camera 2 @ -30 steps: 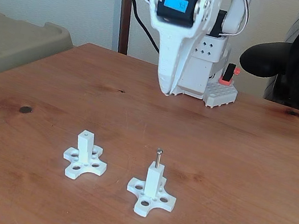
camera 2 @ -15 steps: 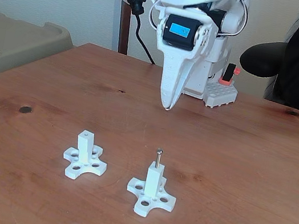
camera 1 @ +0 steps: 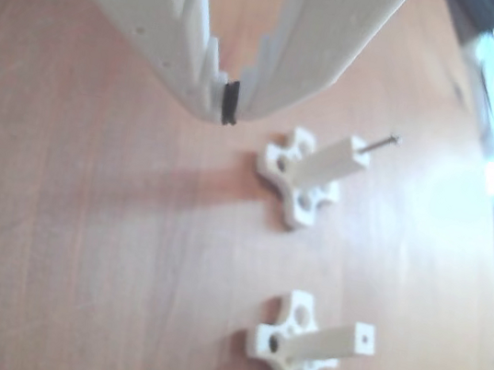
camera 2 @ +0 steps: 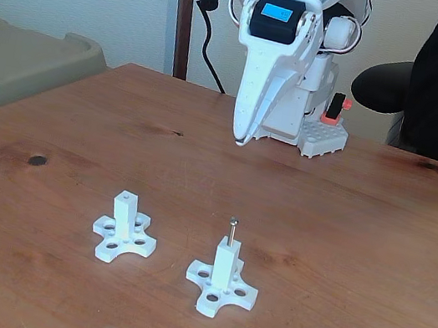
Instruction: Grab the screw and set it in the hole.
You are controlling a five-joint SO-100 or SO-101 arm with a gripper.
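On the brown wooden counter point(camera 2: 375, 242) stand two white plastic posts, each rising from a cross-shaped base pierced by larger round holes. In the fixed view the right-hand post point(camera 2: 224, 267) stands a little nearer the camera than the left-hand post point(camera 2: 123, 215), the two well apart. The small thin silver-grey metal screw point(camera 2: 232, 230) stands upright in the tiny bore at the top of the right-hand post, its shank in the hole and its rounded dark head uppermost. In the other view this same post point(camera 1: 329, 163) lies farther up the picture, with the screw point(camera 1: 381, 144) sticking out of its end face. The hole point(camera 1: 361, 334) in the end face of the other post holds nothing; in the fixed view it shows as a dark dot on that post's top point(camera 2: 127, 196).

The white gripper point(camera 2: 241, 140) hangs above the far part of the counter, tip pointing down, well apart from both posts. Its fingers point(camera 1: 205, 58) are closed together with nothing between them, meeting at a small black pad at the tip point(camera 1: 230, 103).
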